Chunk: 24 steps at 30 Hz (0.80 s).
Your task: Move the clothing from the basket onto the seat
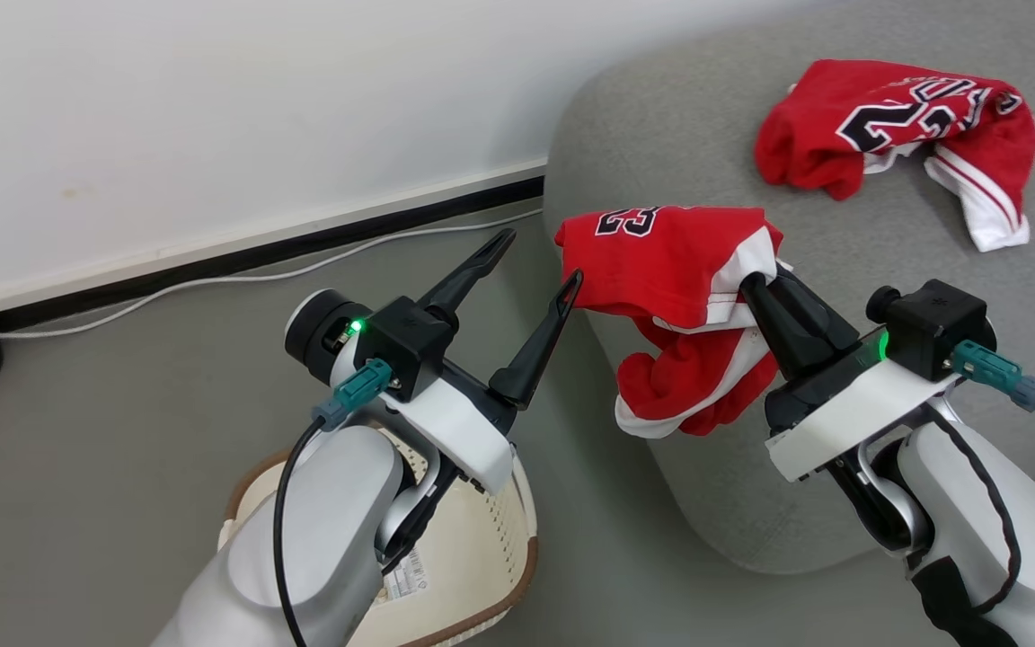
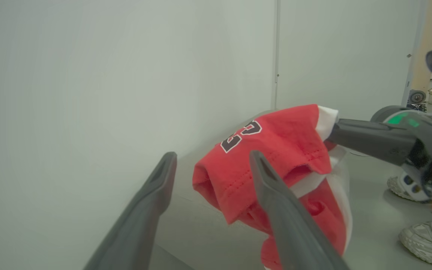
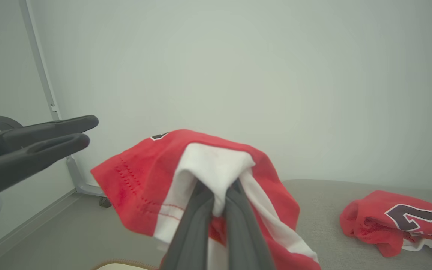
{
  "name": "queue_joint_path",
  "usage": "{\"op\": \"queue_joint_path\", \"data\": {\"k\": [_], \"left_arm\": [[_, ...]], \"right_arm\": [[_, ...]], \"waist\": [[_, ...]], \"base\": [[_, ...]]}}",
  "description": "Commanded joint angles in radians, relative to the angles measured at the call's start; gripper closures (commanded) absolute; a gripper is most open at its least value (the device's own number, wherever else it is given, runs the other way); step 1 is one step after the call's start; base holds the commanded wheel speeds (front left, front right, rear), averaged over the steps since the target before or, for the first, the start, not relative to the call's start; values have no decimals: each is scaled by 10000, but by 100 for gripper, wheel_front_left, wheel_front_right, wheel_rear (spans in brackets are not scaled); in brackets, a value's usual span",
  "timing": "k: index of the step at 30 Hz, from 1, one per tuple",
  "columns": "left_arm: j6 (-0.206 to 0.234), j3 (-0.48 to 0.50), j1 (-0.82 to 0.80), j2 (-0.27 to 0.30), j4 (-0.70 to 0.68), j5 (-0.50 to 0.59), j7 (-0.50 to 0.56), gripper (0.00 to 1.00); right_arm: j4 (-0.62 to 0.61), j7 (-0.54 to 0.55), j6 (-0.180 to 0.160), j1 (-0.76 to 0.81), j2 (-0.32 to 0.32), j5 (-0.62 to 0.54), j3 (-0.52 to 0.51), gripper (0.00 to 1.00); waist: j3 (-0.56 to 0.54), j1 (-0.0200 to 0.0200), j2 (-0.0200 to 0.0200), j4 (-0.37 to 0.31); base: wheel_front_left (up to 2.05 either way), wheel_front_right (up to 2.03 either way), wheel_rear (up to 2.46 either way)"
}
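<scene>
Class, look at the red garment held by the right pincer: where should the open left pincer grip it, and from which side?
Grip the red garment at its stitched hem corner, coming from the robot's left. That corner juts free toward the left pincer, opposite the white trim clamped by the right pincer.

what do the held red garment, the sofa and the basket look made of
held red garment: thin soft fabric, matte; it droops in folds, with stitched hems.
sofa: grey woven upholstery, likely; fine matte texture.
basket: cream plastic, apparently; smooth perforated wall, brown woven-look rim.
</scene>
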Motion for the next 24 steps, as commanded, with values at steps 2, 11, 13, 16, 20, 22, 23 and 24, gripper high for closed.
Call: {"op": "queue_joint_path", "data": {"k": [2,11,13,16,20,22,23,24], "left_arm": [[-120,468,-18,91,-326,20,-99,0],[-340,878,817,-109,-576,220,-101,0],[-399,857,890,-197,-567,279,-101,0],[-489,766,886,-346,-512,340,-102,0],[-586,573,883,-511,-392,414,-102,0],[-607,494,885,-551,-322,449,-102,0],[-614,473,881,-568,-304,464,-102,0],[-620,454,878,-584,-281,474,-102,0]], "right_arm": [[-350,-57,40,227,-76,-91,-132,100],[-713,-57,40,784,-154,-163,-768,100],[-840,-57,40,924,-252,-166,-1042,100],[-1103,-57,40,1219,-375,-217,-1520,100],[-1533,-57,40,1670,-556,-307,-2415,100],[-1703,-57,40,1788,-632,-343,-2874,100],[-1757,-57,40,1822,-668,-348,-3129,100],[-1798,-57,40,1821,-740,-385,-3379,100]], "waist": [[-166,0,0,-709],[-395,0,0,-1995],[-338,0,0,-2095],[-255,0,0,-2155],[-115,0,0,-2234],[3,0,0,-2261],[65,0,0,-2270],[133,0,0,-2277]], "base": [[0,0,0],[0,0,0],[0,0,0],[0,0,0],[0,0,0],[0,0,0],[0,0,0],[0,0,0]]}}
